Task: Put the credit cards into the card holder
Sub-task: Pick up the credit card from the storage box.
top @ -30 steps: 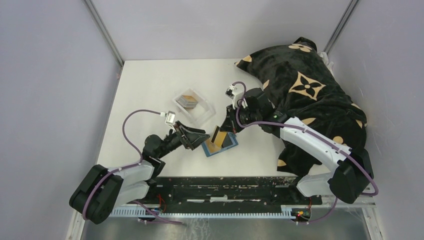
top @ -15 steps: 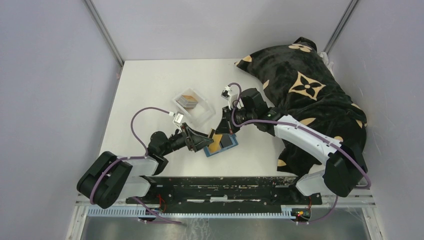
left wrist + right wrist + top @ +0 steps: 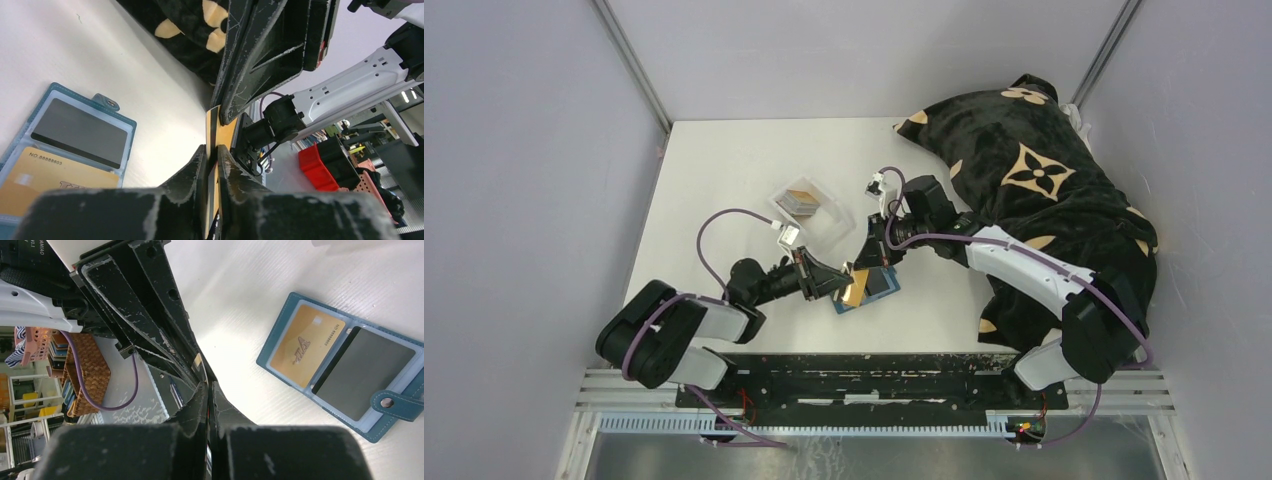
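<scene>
Pinching one thin, stiff, likely slick card (image 3: 215, 132) by its flat faces, left claw (image 3: 212, 150) and right claw (image 3: 208, 386) were both clamped on it above the open holder (image 3: 400, 409) by the counter's (image 3: 724, 170) near edge.

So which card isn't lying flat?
The gold card pinched on edge between the left gripper and right gripper; the others lie flat in the teal wallet or clear tray.

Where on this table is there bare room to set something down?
Bare table spreads from the clear tray to the far-left corner. Crowded: the left pincer and right pincer pinch a gold card over the open card holder at centre; the black cushion covers the right side.
</scene>
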You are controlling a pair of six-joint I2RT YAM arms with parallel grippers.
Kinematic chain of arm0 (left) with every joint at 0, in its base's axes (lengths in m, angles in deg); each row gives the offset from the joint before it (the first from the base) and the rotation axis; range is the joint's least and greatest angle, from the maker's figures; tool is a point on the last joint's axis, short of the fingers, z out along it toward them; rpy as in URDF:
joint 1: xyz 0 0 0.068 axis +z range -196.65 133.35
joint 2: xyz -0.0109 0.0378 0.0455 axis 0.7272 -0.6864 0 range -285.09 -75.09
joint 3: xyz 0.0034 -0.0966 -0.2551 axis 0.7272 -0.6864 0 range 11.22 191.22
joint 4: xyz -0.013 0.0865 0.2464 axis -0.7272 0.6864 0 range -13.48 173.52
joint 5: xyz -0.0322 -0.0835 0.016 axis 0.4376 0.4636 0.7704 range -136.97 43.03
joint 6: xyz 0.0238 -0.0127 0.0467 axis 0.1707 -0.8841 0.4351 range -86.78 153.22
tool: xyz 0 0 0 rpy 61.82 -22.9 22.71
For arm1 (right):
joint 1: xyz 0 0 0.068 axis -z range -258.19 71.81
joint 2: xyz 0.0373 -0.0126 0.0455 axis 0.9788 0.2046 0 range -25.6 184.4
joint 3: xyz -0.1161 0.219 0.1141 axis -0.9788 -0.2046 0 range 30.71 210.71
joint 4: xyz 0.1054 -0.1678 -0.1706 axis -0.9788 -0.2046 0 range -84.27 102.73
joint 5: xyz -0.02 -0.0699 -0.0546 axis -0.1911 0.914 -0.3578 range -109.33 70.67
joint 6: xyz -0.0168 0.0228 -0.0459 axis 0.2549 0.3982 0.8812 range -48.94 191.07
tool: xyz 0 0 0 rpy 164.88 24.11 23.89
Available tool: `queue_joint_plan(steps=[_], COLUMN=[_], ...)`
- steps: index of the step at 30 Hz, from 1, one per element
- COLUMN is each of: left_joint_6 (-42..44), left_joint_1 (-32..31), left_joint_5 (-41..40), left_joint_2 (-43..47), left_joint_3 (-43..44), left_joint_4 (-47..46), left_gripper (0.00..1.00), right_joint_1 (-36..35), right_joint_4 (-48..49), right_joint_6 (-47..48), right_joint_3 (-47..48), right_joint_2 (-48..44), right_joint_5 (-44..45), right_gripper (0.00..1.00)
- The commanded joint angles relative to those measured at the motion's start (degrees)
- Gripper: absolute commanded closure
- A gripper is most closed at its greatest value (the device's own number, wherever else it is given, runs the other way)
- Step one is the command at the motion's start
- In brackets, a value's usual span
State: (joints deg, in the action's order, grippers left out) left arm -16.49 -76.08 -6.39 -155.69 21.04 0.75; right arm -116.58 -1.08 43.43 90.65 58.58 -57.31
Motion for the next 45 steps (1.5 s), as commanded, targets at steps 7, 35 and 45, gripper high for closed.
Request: queue_joint_plan(steps=[7, 35, 45], left_joint_6=[-1.2, -8.8, -14.0], left_joint_1=[-0.4, -6.3, -14.2], left_joint_5=[0.8, -48.0, -58.2], left_joint_2=[-4.4, 21.3, 15.8], left_joint_3=[0.0, -11.7, -11.5], left_joint_4=[-9.2, 29.6, 29.0], left_gripper=[0.97, 0.97, 0.97], right_joint_1=[1.3, -1.3, -1.8], right_joint_4=[5.3, 0.7, 0.5], right_joint_6=[-0.9, 3.8, 3.1], right_joint_3=[0.2, 1.9, 2.9], right_joint_2=[0.9, 9.7, 14.9], right_joint_5=[-1.5, 26.3, 28.1], right_gripper=[0.99, 0.93, 0.99])
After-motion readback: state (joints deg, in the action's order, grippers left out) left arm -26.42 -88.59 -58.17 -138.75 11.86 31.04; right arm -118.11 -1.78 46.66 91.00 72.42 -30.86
